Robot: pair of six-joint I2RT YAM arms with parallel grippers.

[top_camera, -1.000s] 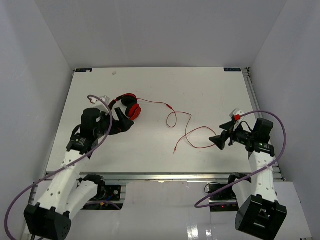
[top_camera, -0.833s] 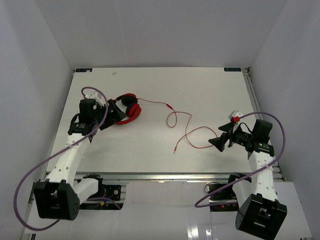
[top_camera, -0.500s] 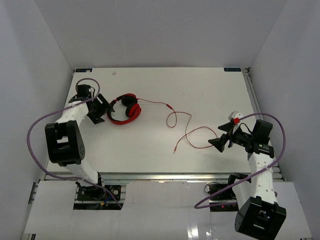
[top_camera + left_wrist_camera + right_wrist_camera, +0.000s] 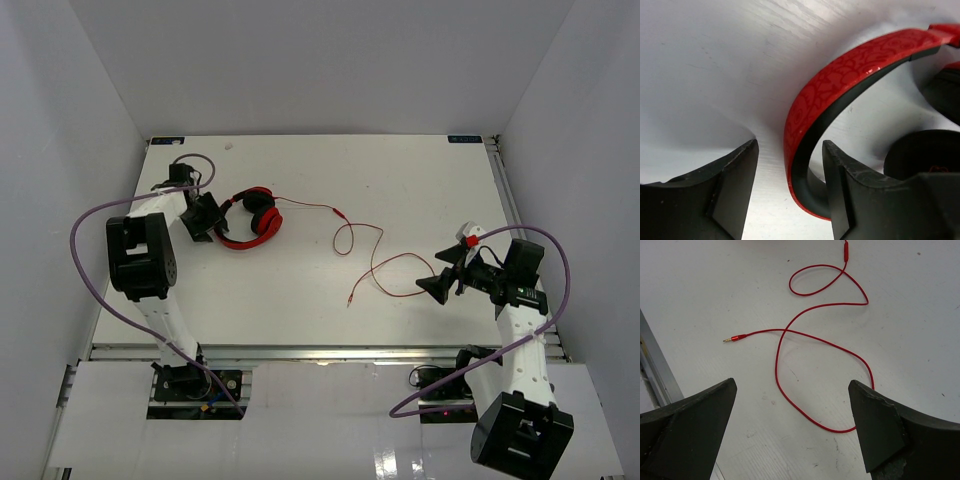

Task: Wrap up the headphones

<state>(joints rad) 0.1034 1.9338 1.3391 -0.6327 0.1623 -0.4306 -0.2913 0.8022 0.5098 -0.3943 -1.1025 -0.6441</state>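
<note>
Headphones by table's far-left corner. L gripper agape, straddling headband, no squeeze. R gripper agape over cable loop nr right edge; plug loose. Far-corner stickers too small to read.

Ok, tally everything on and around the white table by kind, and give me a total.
Red over-ear headphones with black ear cushions: 1
Thin red cable ending in a plug: 1
Black two-finger grippers, left gripper and right gripper: 2
Thick purple robot cables: 2
Total: 6

white table, grey walls
</note>
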